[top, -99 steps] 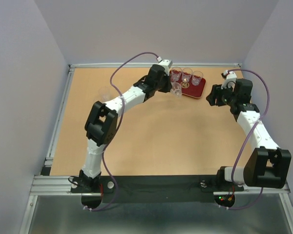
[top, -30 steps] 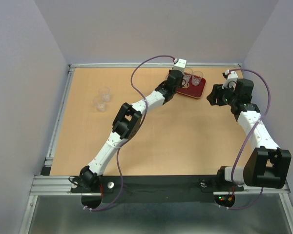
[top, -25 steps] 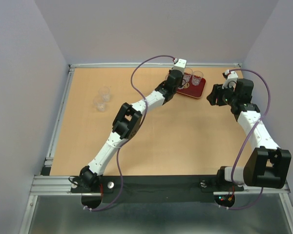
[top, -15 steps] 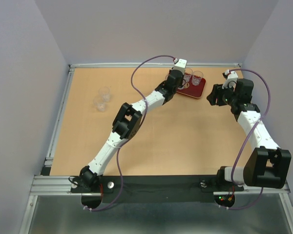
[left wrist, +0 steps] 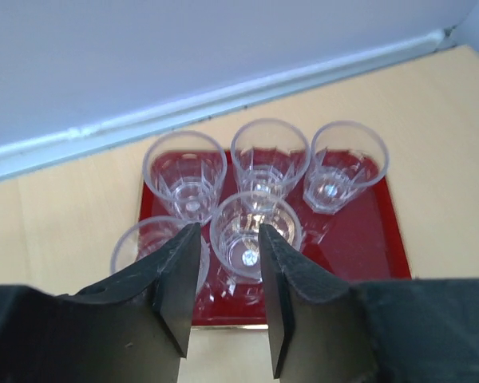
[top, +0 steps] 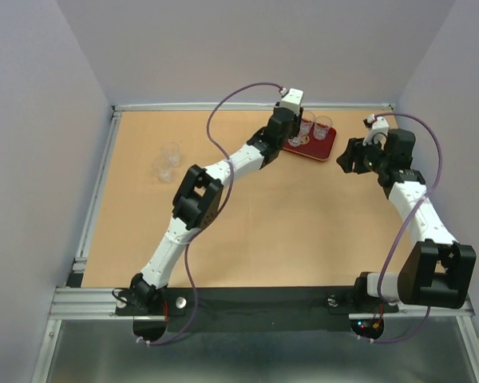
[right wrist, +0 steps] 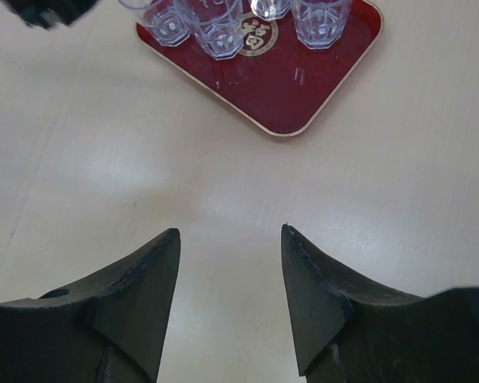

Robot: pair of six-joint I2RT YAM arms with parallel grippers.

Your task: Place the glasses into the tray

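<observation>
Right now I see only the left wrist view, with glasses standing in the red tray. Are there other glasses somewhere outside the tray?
Observer: Yes. The top view shows two glasses standing close together on the table, far to the left of the tray.
Operator: And the right gripper, is it carrying something?
Observer: No. The right gripper is open and empty, over bare table just short of the tray.
Operator: Does it stand in the way to those two glasses?
Observer: No. In the top view it is right of the tray, and the two glasses are to the left.
</observation>
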